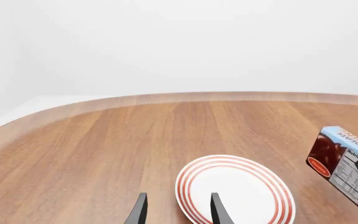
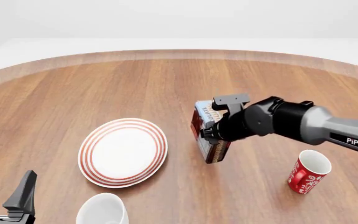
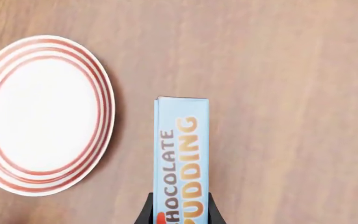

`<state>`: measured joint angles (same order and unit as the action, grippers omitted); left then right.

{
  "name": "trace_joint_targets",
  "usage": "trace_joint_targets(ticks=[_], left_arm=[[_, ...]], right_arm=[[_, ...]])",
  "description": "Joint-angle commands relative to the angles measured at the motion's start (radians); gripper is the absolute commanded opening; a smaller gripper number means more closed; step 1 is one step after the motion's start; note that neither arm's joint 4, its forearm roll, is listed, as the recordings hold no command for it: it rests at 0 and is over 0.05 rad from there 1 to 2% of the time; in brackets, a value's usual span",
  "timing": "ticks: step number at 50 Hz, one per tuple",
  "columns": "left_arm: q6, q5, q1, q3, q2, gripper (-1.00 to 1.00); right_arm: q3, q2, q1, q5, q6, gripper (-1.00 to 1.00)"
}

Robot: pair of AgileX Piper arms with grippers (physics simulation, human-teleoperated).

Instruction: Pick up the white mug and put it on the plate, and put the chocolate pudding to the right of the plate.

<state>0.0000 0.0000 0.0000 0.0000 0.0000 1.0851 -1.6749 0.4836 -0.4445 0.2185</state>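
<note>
Nearest the camera in the front view, the left gripper (image 2: 5, 184) sits low at the table's near left edge with its two dark fingers spread apart and nothing between them. Just to its right, the white mug (image 2: 102, 209) stands upright on the table (image 2: 73, 88), close to the near rim of the plate (image 2: 123, 151) but not on it. The plate lies flat a little farther in, bare. To the right and apart from everything else stands a red mug (image 2: 307, 171) with a white pattern. Farther in, right of the plate, the right gripper (image 2: 215, 122) is clamped on the chocolate pudding (image 2: 208, 133), holding the carton tilted, and whether it touches the table cannot be told. The right wrist view shows the fingers pressed against both narrow sides of the carton's blue lettered face.
</note>
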Motion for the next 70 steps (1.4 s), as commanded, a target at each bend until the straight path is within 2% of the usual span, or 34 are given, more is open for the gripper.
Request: trace_joint_targets(ticks=[1,36,37,45,70], left_arm=[[0.0,0.0,0.0,0.0,0.0,1.0],[0.0,0.0,0.0,0.0,0.0,1.0],[0.0,0.0,0.0,0.0,0.0,1.0],[0.0,0.0,0.0,0.0,0.0,1.0],[0.0,0.0,0.0,0.0,0.0,1.0]], right_arm=[[-0.008,-0.026,0.005,0.019,0.012,-1.0],[-0.013,-0.065,0.025,0.03,0.025,-1.0],[-0.011,-0.064,0.024,0.028,0.022,1.0],[-0.01,-0.062,0.02,0.029,0.025,1.0],[0.006,0.025,0.007,0.001,-0.028,1.0]])
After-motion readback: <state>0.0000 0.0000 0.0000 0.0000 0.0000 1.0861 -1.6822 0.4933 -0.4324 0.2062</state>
